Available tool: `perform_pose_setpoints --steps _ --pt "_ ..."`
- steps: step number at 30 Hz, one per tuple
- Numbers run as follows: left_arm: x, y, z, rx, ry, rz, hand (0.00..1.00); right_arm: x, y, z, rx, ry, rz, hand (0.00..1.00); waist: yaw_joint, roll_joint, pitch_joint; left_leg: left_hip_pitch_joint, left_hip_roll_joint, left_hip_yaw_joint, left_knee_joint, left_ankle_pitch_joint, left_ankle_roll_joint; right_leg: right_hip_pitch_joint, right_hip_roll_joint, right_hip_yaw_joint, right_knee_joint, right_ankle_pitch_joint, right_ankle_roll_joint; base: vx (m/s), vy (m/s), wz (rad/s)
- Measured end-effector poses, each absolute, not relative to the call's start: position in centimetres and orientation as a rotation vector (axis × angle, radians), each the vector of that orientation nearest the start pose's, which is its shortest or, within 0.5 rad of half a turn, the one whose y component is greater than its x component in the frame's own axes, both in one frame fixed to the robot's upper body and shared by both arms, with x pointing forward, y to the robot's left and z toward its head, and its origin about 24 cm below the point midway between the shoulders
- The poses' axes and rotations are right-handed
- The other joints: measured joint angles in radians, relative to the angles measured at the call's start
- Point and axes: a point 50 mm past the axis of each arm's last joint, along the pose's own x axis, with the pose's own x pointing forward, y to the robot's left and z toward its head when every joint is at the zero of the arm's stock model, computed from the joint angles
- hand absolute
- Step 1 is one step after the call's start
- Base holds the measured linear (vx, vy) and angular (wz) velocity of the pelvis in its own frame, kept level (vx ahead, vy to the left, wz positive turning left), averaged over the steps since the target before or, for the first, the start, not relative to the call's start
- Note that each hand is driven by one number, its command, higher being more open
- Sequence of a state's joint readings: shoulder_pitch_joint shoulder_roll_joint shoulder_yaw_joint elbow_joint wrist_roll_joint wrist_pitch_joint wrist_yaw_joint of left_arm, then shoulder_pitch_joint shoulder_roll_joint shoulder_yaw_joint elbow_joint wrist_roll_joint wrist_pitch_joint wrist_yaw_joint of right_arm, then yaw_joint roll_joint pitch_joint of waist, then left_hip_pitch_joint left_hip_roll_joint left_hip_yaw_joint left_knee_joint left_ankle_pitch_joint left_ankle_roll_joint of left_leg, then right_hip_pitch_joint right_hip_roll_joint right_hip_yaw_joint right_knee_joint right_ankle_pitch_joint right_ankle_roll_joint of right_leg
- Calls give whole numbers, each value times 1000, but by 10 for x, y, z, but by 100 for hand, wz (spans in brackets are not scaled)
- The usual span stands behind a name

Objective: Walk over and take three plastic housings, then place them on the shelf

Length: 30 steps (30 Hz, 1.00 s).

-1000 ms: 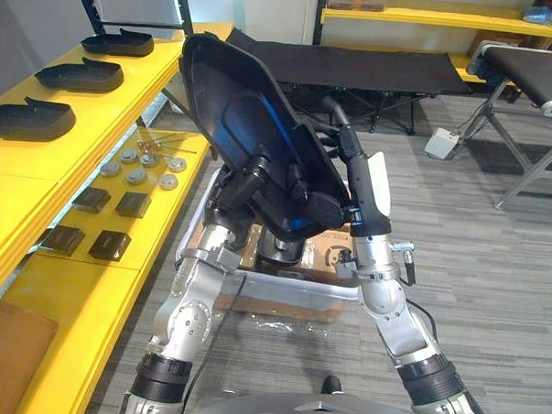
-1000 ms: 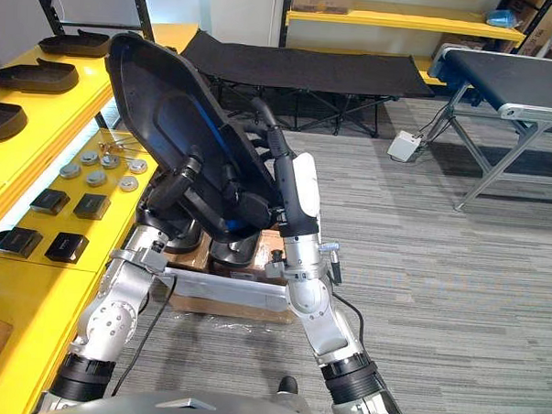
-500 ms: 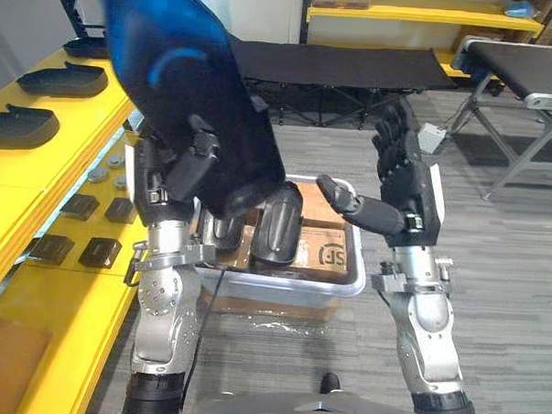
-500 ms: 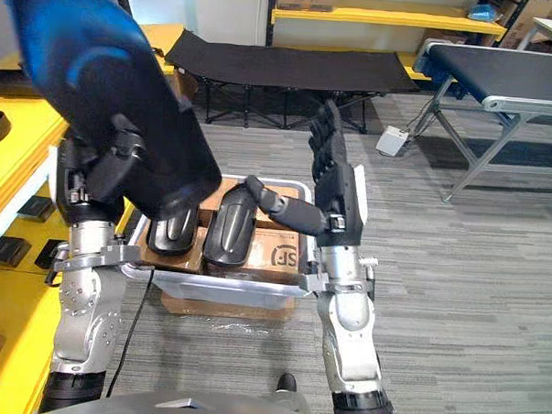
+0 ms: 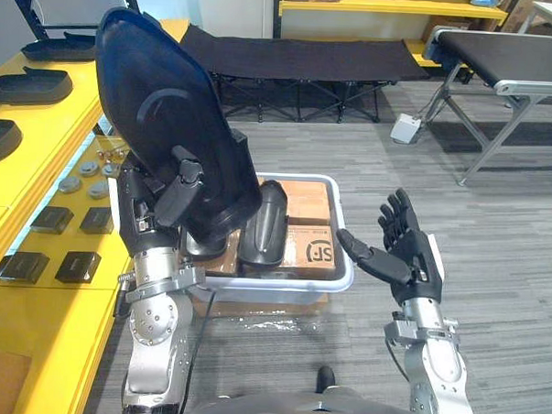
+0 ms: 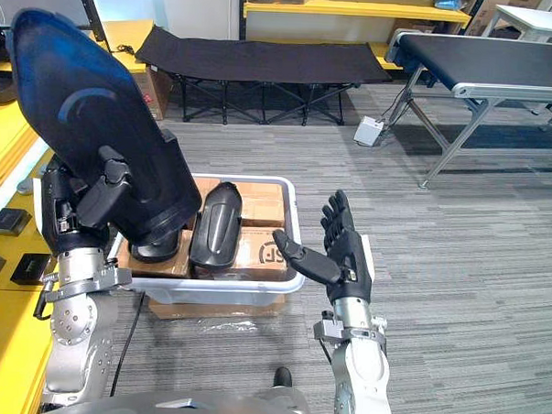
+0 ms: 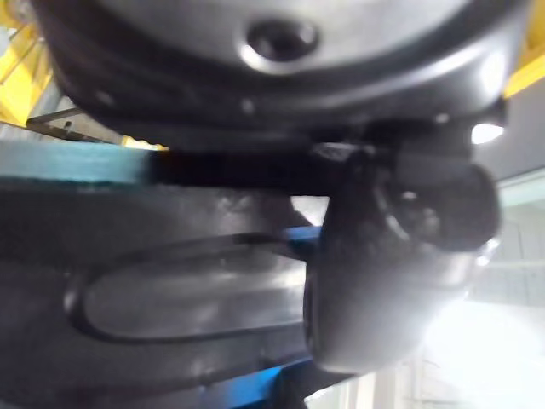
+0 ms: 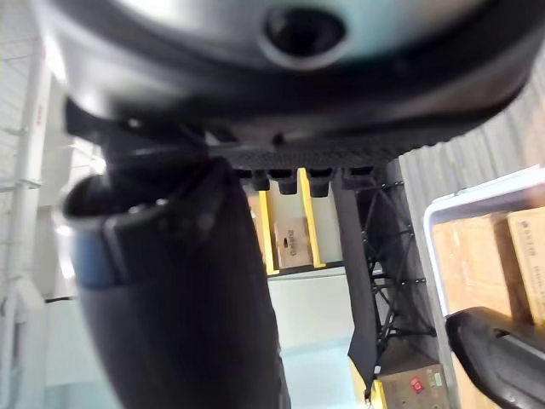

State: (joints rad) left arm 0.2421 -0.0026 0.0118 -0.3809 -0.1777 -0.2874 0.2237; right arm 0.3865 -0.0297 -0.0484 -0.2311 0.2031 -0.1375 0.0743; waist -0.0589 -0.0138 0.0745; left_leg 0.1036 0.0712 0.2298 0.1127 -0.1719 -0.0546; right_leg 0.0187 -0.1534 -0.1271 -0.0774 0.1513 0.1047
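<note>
A large black plastic housing (image 5: pixel 161 119) stands nearly upright in front of me, held by my left hand (image 5: pixel 179 183), whose fingers curl round its lower part. In the left wrist view the thumb (image 7: pixel 400 239) presses against the housing's glossy face (image 7: pixel 170 298). My right hand (image 5: pixel 404 257) hangs open and apart from it, to the right of the white bin (image 5: pixel 342 276). Another housing (image 5: pixel 262 227) stands in the bin on cardboard boxes. Three more housings (image 5: pixel 29 84) lie on the yellow shelf (image 5: pixel 50 124) at the left.
Small black blocks (image 5: pixel 76 265) and metal discs (image 5: pixel 81 169) lie on the lower yellow shelf level. A black cot (image 5: pixel 301 57) stands behind the bin. At the right are a conveyor table (image 5: pixel 520 71) and a grey box (image 5: pixel 408 128) on the carpet.
My right hand has let go of the housing and dropped low to the right of the bin, open. My left hand now carries the housing alone, swung upright. The camera has shifted.
</note>
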Motion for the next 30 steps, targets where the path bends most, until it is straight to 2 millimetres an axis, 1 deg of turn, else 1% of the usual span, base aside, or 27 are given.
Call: perform_pose_setpoints --steps 3,6,8,10,12,14,15,17,19,20,22,23,25,27,28,29,30 --pt "190 183 94 -210 -386 312 0 174 -185 30 113 -4 -105 100 2 -1 0 9 -1 -1 -10 1 0 4 0 2 0 -1 0 -32 -16 -3" --pt "186 186 90 -214 -369 326 0 177 -182 29 111 -1 -99 100 11 -6 3 7 -4 -12 -11 3 0 5 -2 -5 0 -1 0 -19 -8 5" --pt "185 188 89 -212 -363 338 0 180 -179 26 117 10 -97 100 22 -10 6 4 -6 -29 -12 6 1 11 -5 -22 0 -2 0 -24 -14 25" --pt "182 193 88 -199 -356 363 0 187 -175 22 129 22 -95 100 32 -14 7 -11 -13 -67 -10 15 5 20 -16 -63 -1 -4 1 -25 -13 55" --pt "181 199 87 -173 -355 392 0 194 -170 21 136 22 -87 100 48 -16 8 -31 -25 -108 -12 30 9 21 -28 -104 -1 -5 2 -21 -11 65" --pt "177 207 85 -168 -348 440 0 203 -163 20 144 21 -79 100 80 -17 9 -48 -35 -166 -14 46 13 37 -39 -165 -1 -5 2 -14 -7 72" --pt "175 209 85 -166 -346 454 0 205 -161 21 144 18 -75 100 88 -17 9 -50 -37 -178 -14 48 14 43 -40 -178 -1 -5 2 -19 -8 68" --pt "168 218 83 -149 -335 503 0 214 -153 28 147 -11 -66 100 115 -21 11 -63 -45 -221 -14 54 15 59 -49 -225 -1 -8 5 -30 -4 60" --pt "160 226 80 -130 -320 536 0 220 -149 33 149 -35 -51 100 131 -23 12 -71 -52 -238 -14 58 17 65 -55 -239 -1 -10 8 -37 15 40" --pt "152 232 79 -135 -308 562 0 224 -146 37 150 -52 -40 100 145 -24 13 -79 -54 -249 -11 59 15 70 -56 -252 -1 -12 7 -46 20 37" --pt "145 237 79 -127 -298 581 0 226 -146 40 151 -63 -36 100 149 -32 15 -82 -58 -264 -11 59 9 78 -59 -260 -1 -24 11 -26 5 27" --pt "140 238 78 -117 -287 580 0 227 -147 40 149 -62 -39 100 159 -34 17 -81 -57 -271 -9 59 7 84 -57 -267 0 -27 11 -18 -11 23" --pt "137 236 76 -135 -274 550 0 226 -148 39 147 -55 -42 100 162 -32 22 -81 -56 -288 -6 60 4 96 -55 -285 2 -35 9 -18 -10 25" --pt "136 232 74 -232 -281 504 0 226 -149 39 148 -55 -46 100 161 -25 28 -93 -60 -304 -1 62 1 99 -54 -310 16 -48 7 -20 5 34" --pt "137 230 74 -242 -284 482 0 226 -150 39 148 -56 -48 100 157 -24 33 -100 -58 -304 2 57 7 103 -57 -328 23 -54 6 -10 -1 60" --pt "138 228 74 -241 -287 452 0 226 -151 38 149 -55 -55 100 140 -24 36 -116 -37 -257 8 56 10 110 -60 -361 27 -61 8 -13 -21 91" --pt "141 224 75 -244 -296 400 0 224 -156 38 145 -61 -75 100 124 -21 39 -131 -10 -194 12 76 0 115 -65 -400 37 -67 11 -8 -15 86"
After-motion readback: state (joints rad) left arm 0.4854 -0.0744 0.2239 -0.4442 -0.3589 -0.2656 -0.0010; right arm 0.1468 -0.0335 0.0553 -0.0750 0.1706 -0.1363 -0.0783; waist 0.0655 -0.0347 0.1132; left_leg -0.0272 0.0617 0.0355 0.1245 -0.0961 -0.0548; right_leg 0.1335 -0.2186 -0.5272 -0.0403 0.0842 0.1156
